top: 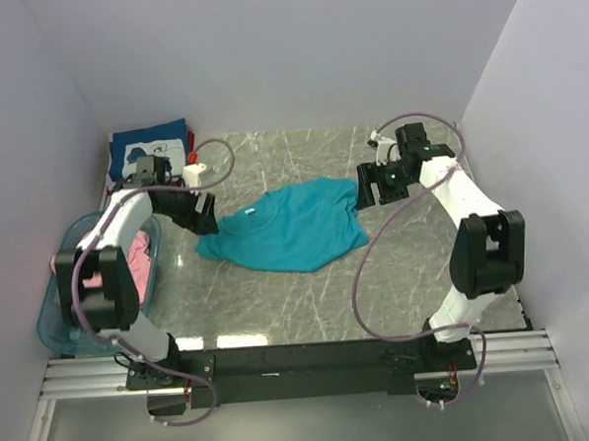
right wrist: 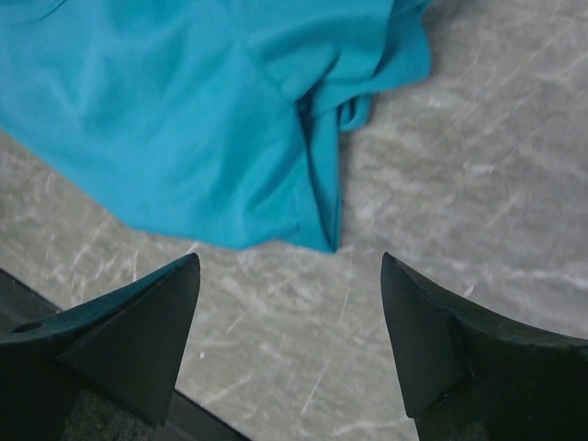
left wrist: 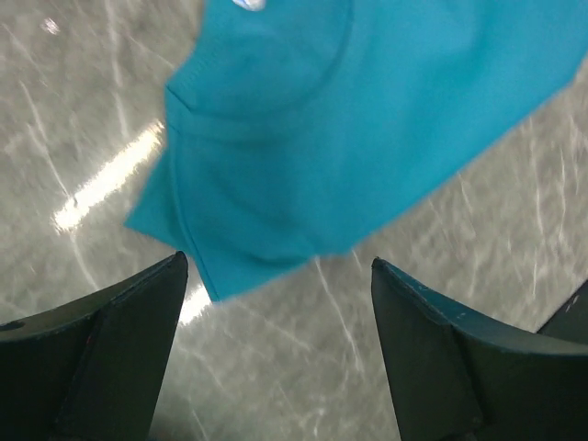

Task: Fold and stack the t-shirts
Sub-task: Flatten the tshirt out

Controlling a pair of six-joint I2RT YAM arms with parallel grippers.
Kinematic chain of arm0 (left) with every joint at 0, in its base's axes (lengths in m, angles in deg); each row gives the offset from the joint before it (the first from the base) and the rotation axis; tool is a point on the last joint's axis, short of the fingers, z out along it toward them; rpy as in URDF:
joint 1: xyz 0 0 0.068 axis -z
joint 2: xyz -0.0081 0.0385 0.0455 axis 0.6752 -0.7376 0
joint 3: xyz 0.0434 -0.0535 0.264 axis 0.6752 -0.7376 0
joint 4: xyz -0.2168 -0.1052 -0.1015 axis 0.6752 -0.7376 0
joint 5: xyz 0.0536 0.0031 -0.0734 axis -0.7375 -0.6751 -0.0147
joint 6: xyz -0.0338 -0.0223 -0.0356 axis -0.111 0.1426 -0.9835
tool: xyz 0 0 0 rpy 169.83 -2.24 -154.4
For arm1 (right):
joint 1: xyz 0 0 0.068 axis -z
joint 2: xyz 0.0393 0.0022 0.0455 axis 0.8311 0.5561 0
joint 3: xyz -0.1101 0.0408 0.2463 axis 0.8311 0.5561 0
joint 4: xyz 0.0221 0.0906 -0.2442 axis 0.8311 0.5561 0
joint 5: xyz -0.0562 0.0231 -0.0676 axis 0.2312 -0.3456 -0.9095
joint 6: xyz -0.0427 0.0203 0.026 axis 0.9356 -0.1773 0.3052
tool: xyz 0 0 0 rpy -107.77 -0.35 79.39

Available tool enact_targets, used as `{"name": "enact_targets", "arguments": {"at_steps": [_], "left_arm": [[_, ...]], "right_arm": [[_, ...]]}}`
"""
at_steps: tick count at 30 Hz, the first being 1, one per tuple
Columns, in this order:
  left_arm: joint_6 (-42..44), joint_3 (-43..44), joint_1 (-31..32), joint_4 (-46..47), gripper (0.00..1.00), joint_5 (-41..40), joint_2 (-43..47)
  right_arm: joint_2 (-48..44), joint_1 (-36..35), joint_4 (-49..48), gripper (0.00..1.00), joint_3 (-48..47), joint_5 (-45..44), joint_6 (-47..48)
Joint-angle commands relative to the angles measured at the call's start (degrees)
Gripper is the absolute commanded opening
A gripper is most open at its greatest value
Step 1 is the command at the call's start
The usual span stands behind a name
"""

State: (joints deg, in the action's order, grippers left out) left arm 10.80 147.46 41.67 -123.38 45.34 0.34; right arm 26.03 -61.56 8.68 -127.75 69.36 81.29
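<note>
1. Starting far left: the light-blue basket [top: 53, 320] holds a pink t-shirt [top: 138, 252], half hidden behind the left arm. A navy t-shirt [top: 150, 149] lies in the far corner, its print too small to read.
2. The left gripper [top: 204, 218] is spread wide and empty, at the sleeve of the teal t-shirt [top: 285, 229] lying mid-table [top: 279, 310] on grey marble.
3. The right gripper [top: 366, 189] is also agape, holding nothing, beside the bunched sleeve. Pale walls [top: 286, 53] surround the table.

Spread t-shirt [top: 285, 236] lies mid-bench [top: 279, 305]. Left gripper [top: 205, 219] sits at its left edge and right gripper [top: 366, 191] at its far-right corner, one either side. Basket [top: 51, 327] is at the bench's left edge with a bunched t-shirt [top: 138, 251] in it. Folded t-shirt [top: 150, 149] is behind the basket, in the far-left corner.
</note>
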Motion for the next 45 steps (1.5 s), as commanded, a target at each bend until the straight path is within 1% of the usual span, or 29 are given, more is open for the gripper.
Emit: {"name": "enact_targets", "arguments": {"at_steps": [1, 2, 3, 5, 7, 8, 9, 11, 12, 15, 19, 20, 26, 27, 29, 30, 31, 32, 33, 34, 35, 36, 37, 39, 40, 41, 43, 44, 45], "left_arm": [[-8.6, 8.6, 3.1, 5.8, 0.86, 0.4, -5.1], [-9.8, 10.4, 4.0, 6.7, 0.86, 0.7, -6.7], [-10.9, 14.3, 5.1, 7.2, 0.85, 1.1, -8.5], [-14.6, 18.5, 8.2, 9.1, 0.84, 0.6, -14.4], [-17.9, 24.4, 11.4, 11.4, 0.83, -2.2, -20.2], [-18.8, 26.4, 12.3, 12.1, 0.82, -3.1, -22.3], [-19.4, 30.3, 13.2, 12.4, 0.82, -3.8, -26.1], [-21.0, 34.2, 15.6, 13.0, 0.82, -6.0, -29.9], [-21.4, 37.9, 16.2, 12.9, 0.82, -6.5, -33.3], [-22.8, 43.7, 19.2, 13.1, 0.82, -8.9, -38.8], [-22.6, 48.3, 21.7, 13.2, 0.82, -12.7, -43.7], [-22.6, 49.9, 22.3, 13.1, 0.82, -14.8, -44.5], [-20.7, 53.2, 25.6, 11.9, 0.81, -21.9, -49.9], [-20.6, 53.7, 25.9, 11.5, 0.79, -23.3, -51.1], [-19.8, 55.5, 26.5, 8.9, 0.76, -23.2, -52.0], [-19.5, 55.6, 26.5, 8.0, 0.71, -22.2, -52.3], [-18.5, 55.6, 26.6, 6.8, 0.67, -20.1, -52.0], [-17.9, 54.9, 26.7, 6.6, 0.6, -19.2, -51.6], [-17.5, 54.3, 26.8, 6.5, 0.46, -18.7, -50.4], [-16.4, 53.9, 26.9, 6.1, 0.36, -17.0, -49.6], [-15.6, 53.5, 26.9, 5.2, 0.18, -16.4, -47.9], [-14.6, 53.5, 26.9, 4.7, 0.07, -15.9, -46.8], [-14.1, 53.5, 26.9, 4.0, 0.0, -14.8, -45.2], [-12.3, 51.8, 26.8, 2.3, 0.0, -12.0, -38.3], [-11.4, 50.0, 26.8, 2.4, 0.0, -9.0, -34.9], [-10.1, 45.2, 26.8, 2.6, 0.0, -6.4, -27.3], [-3.1, 39.4, 27.0, 1.4, 0.0, -1.1, -19.2], [-0.4, 33.6, 27.3, -0.2, 0.0, 3.1, -11.7], [5.9, 30.9, 28.3, -4.8, 0.0, 4.3, -8.5]], "right_arm": [[4.0, 0.0, -3.8, 0.85, -3.8, 0.6, -3.5], [5.2, 0.0, -5.0, 0.85, -4.1, 0.5, -4.2], [5.7, 0.1, -5.5, 0.84, -4.6, 0.1, -4.5], [6.9, 0.3, -6.6, 0.83, -5.3, 0.3, -5.1], [8.3, 0.9, -6.5, 0.82, -6.5, 0.8, -5.6], [8.6, 1.1, -6.4, 0.82, -6.8, 1.0, -5.7], [8.8, 1.4, -6.3, 0.82, -7.0, 1.1, -5.7], [8.4, 2.3, -6.3, 0.81, -6.8, 1.5, -5.7], [8.2, 2.7, -6.2, 0.81, -6.4, 1.7, -5.5], [6.6, 4.3, -5.4, 0.81, -5.4, 2.6, -4.8], [4.2, 7.3, -4.1, 0.81, -4.2, 4.5, -4.0], [4.0, 7.9, -3.8, 0.81, -4.1, 5.1, -3.9], [1.9, 10.9, -2.6, 0.81, -2.9, 6.0, -2.7], [1.9, 11.1, -2.3, 0.81, -2.9, 6.2, -2.5], [1.5, 11.8, -1.9, 0.81, -3.1, 6.5, -2.2], [1.4, 12.1, -1.9, 0.81, -3.2, 6.5, -2.2], [1.4, 12.5, -1.8, 0.81, -3.4, 6.5, -2.1], [1.4, 12.6, -1.8, 0.81, -3.8, 6.5, -2.1], [1.6, 12.7, -1.9, 0.81, -3.9, 6.5, -2.1], [1.8, 12.7, -1.9, 0.81, -4.0, 6.7, -2.3], [1.9, 12.8, -1.9, 0.81, -4.4, 6.7, -2.4], [2.1, 12.7, -1.9, 0.81, -4.6, 6.8, -2.5], [2.3, 12.8, -1.9, 0.81, -4.6, 6.9, -2.5], [2.5, 12.8, -1.9, 0.8, -4.9, 7.2, -2.1], [2.5, 12.8, -1.9, 0.8, -4.9, 7.2, -2.1], [2.5, 12.9, -1.8, 0.8, -4.9, 7.2, -2.0], [2.6, 12.9, -1.6, 0.8, -4.8, 7.5, -1.5], [2.6, 12.8, -1.6, 0.79, -4.7, 7.6, -1.3], [2.7, 12.9, -1.6, 0.79, -4.7, 7.6, -1.3]]}}
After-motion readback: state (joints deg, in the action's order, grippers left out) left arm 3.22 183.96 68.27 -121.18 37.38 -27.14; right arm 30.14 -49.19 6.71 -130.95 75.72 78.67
